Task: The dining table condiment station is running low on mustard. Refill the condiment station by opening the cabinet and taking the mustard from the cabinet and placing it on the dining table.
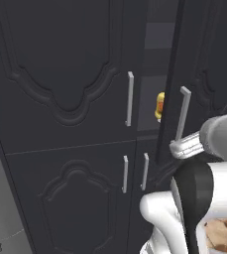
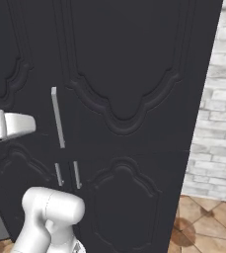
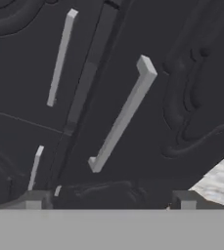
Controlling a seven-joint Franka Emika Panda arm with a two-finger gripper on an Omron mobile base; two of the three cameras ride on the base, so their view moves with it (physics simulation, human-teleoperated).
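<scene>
Cabinet (image 1: 60, 74): matte charcoal-black, tall, four doors, each with a raised ornate panel of curved, scalloped moulding. Handles are slim silver bars, square in section, mounted vertically. Upper right door (image 1: 204, 74) stands swung partly out from the cabinet front; a narrow vertical gap shows between it and the upper left door, with grey shelf interior behind. Both lower doors sit flush and closed, their short handles side by side just below that gap.

Mustard (image 1: 159, 105): small bright yellow bottle with an orange-red band, upright on a shelf inside the cabinet, seen through the gap. Only a sliver shows, level with the lower half of the upper left door's handle (image 1: 130, 99); the rest is hidden by the open door's edge.

Gripper (image 3: 111, 202): fingers spread wide, holding nothing. In the hand view both dark fingertips (image 3: 33, 200) sit low, either side of the lower end of the open door's handle (image 3: 121, 114), which runs diagonally between and above them, apart from both tips. In the left base view the hand sits just beside the bottom end of that handle (image 1: 183, 116); contact I cannot tell.

Right of the cabinet: whitewashed brick wall (image 2: 215, 99), rough textured, and brown tiled floor (image 2: 208, 222) below it.
</scene>
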